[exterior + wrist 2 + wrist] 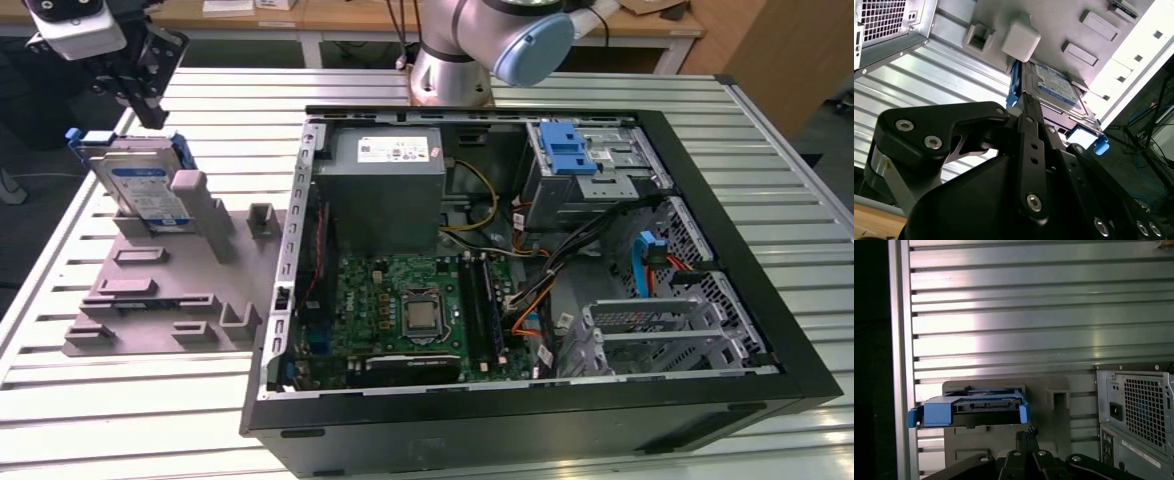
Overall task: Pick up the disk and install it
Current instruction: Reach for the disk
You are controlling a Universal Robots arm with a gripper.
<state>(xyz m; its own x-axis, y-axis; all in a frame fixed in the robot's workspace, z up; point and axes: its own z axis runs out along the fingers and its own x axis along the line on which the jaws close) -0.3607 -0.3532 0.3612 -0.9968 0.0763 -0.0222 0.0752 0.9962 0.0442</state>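
Standing on edge in a holder (147, 290) at the exterior view's upper left, the disk (140, 185) was judged stiff, weighty, best taken by its blue frame (939, 412); whether the claw (140, 105) above was open could not be told.

The worktop (120, 410) is ribbed bare metal, shiny where light hits it; the holder plate (147, 300) on it looks like dull grey plastic. The disk (140, 185) has a smooth silver metal body, a paper label and a blue plastic frame; the gripper (1026, 100) is dull black with shiny screws; the computer case (534, 425) is dull black outside, bare grey metal inside.
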